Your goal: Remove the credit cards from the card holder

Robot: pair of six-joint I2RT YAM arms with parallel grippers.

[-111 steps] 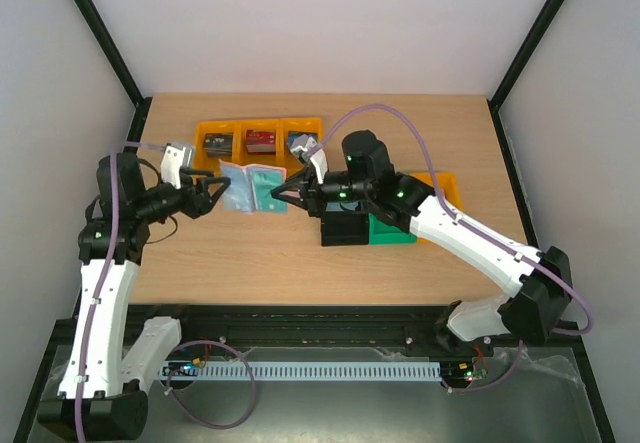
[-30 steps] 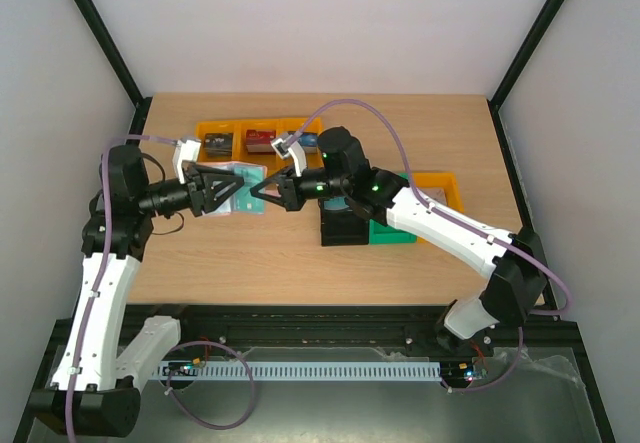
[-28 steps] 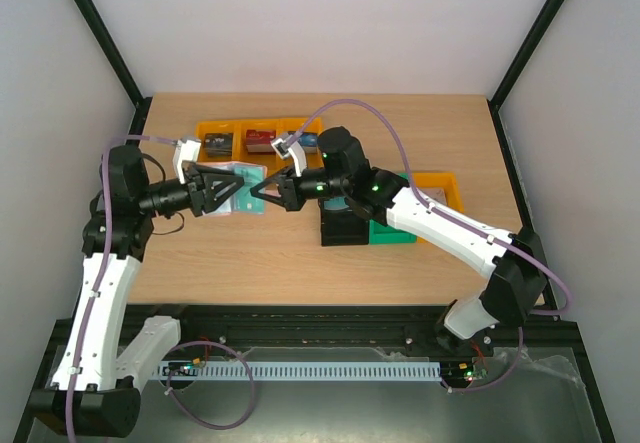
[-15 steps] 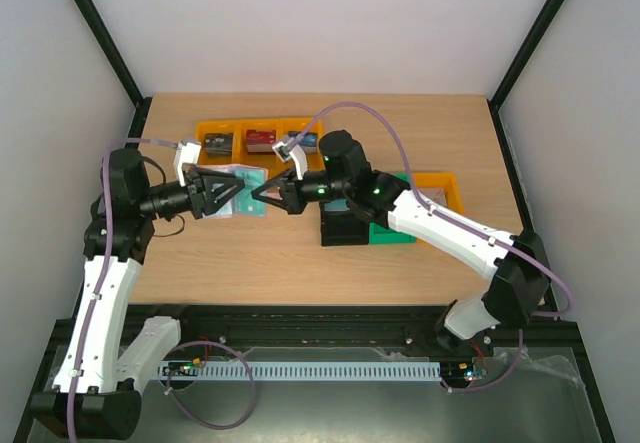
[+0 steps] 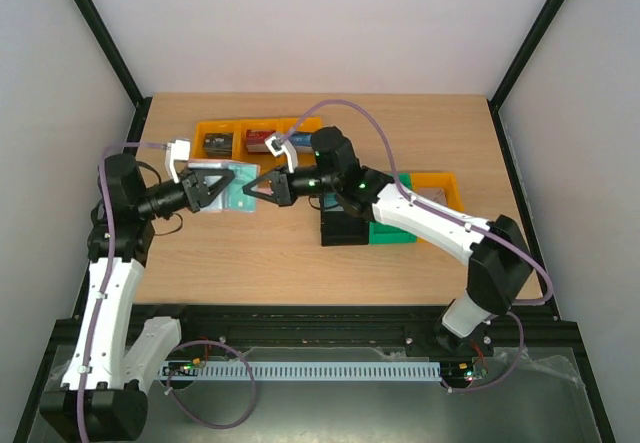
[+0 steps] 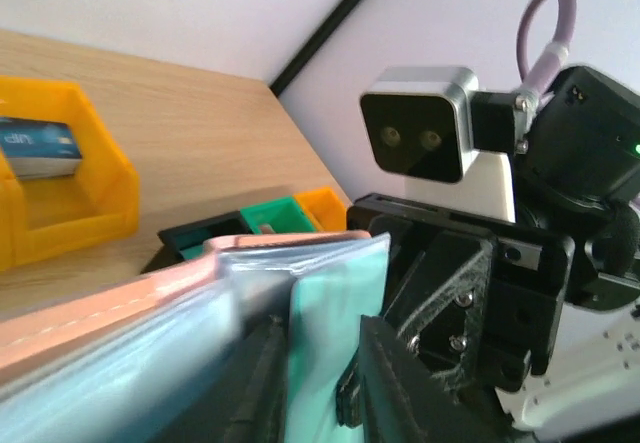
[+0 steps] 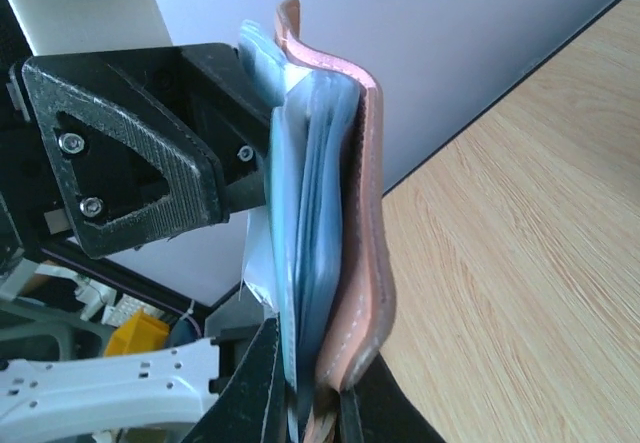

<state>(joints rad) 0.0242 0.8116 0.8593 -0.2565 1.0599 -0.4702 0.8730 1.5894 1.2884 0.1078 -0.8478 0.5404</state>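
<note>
Card extraction seems under way: the reddish-brown leather fold-over card holder [image 7: 362, 163] is held aloft, clamped at its edge by the right gripper [image 7: 305, 393], which reaches leftward. The left gripper [image 6: 312, 391], facing it, straddles a teal plastic credit card [image 6: 330, 303]; whether it grips, I cannot tell. Next: pinch firmly, then let go with the right gripper and grip anew

A light wooden table [image 5: 250, 253] fills the middle. Plain white walls [image 5: 330, 23] close it in at 9, 12 and 3 o'clock, and black frame posts [image 5: 102, 38] slant up the corners. At 6 o'clock a black rail [image 5: 300, 315] edges a grey metal base [image 5: 330, 413]. The light is soft and even.
</note>
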